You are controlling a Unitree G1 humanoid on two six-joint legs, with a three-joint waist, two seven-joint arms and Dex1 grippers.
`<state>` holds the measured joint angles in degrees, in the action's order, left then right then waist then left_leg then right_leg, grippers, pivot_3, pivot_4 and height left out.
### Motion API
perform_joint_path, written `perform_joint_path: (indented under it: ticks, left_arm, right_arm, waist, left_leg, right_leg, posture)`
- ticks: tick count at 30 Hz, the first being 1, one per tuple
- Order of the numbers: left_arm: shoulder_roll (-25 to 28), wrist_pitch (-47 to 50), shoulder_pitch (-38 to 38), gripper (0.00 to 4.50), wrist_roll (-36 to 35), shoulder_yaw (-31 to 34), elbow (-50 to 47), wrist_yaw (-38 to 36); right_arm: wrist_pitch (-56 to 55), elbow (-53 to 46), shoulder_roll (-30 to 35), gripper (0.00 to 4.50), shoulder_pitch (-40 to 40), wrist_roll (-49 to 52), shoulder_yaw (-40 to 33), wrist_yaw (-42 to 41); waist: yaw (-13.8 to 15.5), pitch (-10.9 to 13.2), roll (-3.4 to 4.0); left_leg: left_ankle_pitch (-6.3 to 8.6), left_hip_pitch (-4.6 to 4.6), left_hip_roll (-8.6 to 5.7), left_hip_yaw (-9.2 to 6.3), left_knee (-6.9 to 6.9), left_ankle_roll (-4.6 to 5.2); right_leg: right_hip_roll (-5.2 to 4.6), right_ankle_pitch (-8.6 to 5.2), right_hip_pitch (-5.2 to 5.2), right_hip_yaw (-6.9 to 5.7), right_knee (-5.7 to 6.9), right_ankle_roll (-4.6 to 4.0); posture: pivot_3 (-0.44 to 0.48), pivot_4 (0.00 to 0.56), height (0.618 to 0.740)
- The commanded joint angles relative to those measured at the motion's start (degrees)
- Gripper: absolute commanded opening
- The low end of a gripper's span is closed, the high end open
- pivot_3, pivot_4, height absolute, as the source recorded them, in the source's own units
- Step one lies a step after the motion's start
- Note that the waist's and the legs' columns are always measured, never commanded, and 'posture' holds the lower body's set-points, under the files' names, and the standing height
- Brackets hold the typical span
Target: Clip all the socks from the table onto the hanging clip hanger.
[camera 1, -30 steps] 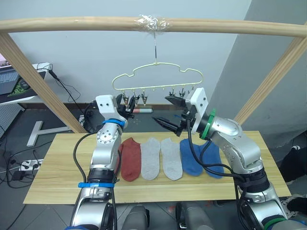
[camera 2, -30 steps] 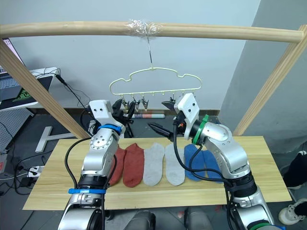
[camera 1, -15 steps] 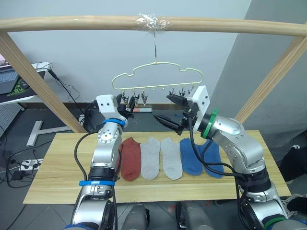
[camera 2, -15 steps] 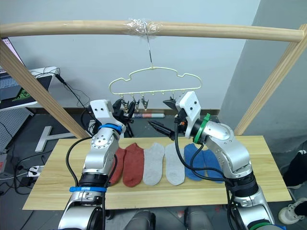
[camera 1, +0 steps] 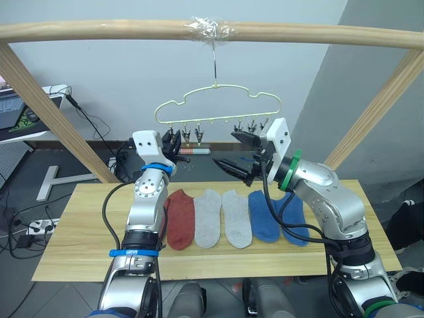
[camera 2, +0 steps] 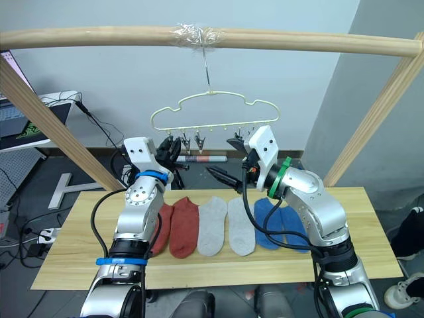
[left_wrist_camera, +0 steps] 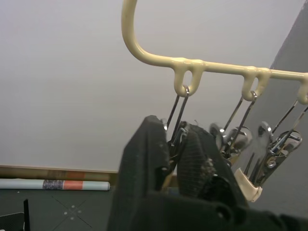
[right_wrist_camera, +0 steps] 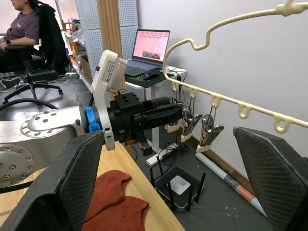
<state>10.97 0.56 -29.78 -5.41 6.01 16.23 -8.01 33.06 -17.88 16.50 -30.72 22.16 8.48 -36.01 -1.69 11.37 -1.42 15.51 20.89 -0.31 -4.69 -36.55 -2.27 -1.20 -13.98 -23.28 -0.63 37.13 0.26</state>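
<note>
Socks (camera 1: 225, 218) lie in a row of six on the table (camera 1: 86, 232), long axes running away from the robot, rust-red to its left, grey in the middle, blue to its right; none is clipped yet. Above and behind them the clip hanger (camera 1: 217, 106) hangs from the wooden pole frame (camera 1: 119, 32). Both arms are raised to hanger height, well above the socks. The left gripper (left_wrist_camera: 173, 154) is pinched onto the end clip (left_wrist_camera: 179, 113) on the robot's left (apparently squeezing it open). The right gripper (camera 1: 237, 154) waits spread wide and empty, just beside the clips on the robot's right; it is the nearer one to the blue pair.
</note>
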Motion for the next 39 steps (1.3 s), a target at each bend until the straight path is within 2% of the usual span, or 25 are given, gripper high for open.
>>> perform_joint_path:
  ticks: [1,16,20,23,26,30,36,39]
  left_arm:
    - [0.10,-1.65,-0.64,0.20,-0.09,0.41,-1.94,0.04]
    - [0.68,0.58,0.90,0.20,-0.23,0.34,-4.00,-1.45]
    - [0.87,1.07,1.43,0.20,-0.51,0.72,-4.82,-1.48]
    - [0.99,1.52,2.22,0.20,-0.72,0.78,-5.95,-1.83]
    - [0.96,1.81,2.75,0.20,-0.50,0.67,-6.43,-1.89]
    - [0.80,2.11,3.34,0.20,-0.64,0.65,-6.75,-2.01]
    - [0.73,2.36,2.93,0.20,-0.64,0.60,-6.36,-2.21]
    - [0.81,2.48,3.00,0.20,-0.69,0.79,-6.60,-2.32]
  right_arm:
    - [-0.43,-2.74,-0.10,4.50,-0.73,1.27,-1.21,0.28]
    - [-0.49,-2.89,0.49,4.50,1.72,-0.50,0.12,0.90]
    - [-4.38,5.02,6.88,4.50,10.82,-9.68,0.19,4.35]
    - [-4.51,8.00,6.62,4.50,14.22,-9.87,-3.53,7.82]
    - [-4.24,10.55,6.59,4.50,14.44,-10.88,-4.82,9.63]
    - [-3.26,19.11,8.46,4.50,15.28,-14.90,-4.49,11.58]
    - [-6.22,32.85,7.54,4.50,12.78,-17.20,-5.07,12.72]
    - [-6.43,36.21,7.15,4.50,11.88,-17.27,-5.26,12.42]
  waist:
    - [0.00,0.02,0.00]
    - [0.01,0.11,-0.01]
    - [0.59,0.11,-0.07]
    - [0.64,0.18,-0.07]
    - [-0.20,0.30,-0.01]
    - [-0.13,0.29,-0.02]
    - [-0.15,0.31,-0.01]
    - [-0.16,0.31,-0.01]
  left_leg:
    - [0.00,0.00,0.00,0.00,0.00,0.00]
    - [0.00,0.00,0.00,0.00,0.00,0.00]
    - [0.00,0.04,-0.03,-0.06,0.00,0.00]
    - [0.00,0.06,-0.13,0.10,0.00,0.00]
    - [0.00,0.04,-0.04,0.19,-0.02,0.00]
    - [0.00,0.00,-0.02,0.17,-0.14,0.00]
    - [0.00,0.03,-0.02,0.22,-0.21,0.00]
    - [0.00,0.04,-0.03,0.32,-0.26,0.00]
  right_leg:
    - [0.00,0.00,0.00,0.00,0.00,0.00]
    - [0.00,0.00,0.00,0.00,0.00,0.01]
    - [-0.02,-0.01,0.02,-0.07,-0.05,0.01]
    - [-0.09,0.03,0.00,0.05,-0.05,0.00]
    - [-0.13,0.09,-0.10,0.09,-0.03,0.15]
    - [0.04,0.01,-0.04,0.05,0.06,0.33]
    - [0.04,0.02,-0.03,0.08,0.07,0.32]
    - [0.04,0.05,-0.03,0.12,0.05,0.36]
  posture:
    - [-0.056,0.203,0.740]
    - [-0.048,0.199,0.740]
    - [-0.041,0.197,0.740]
    - [-0.041,0.197,0.740]
    - [-0.043,0.194,0.740]
    - [-0.050,0.189,0.740]
    - [-0.049,0.190,0.740]
    - [-0.045,0.190,0.740]
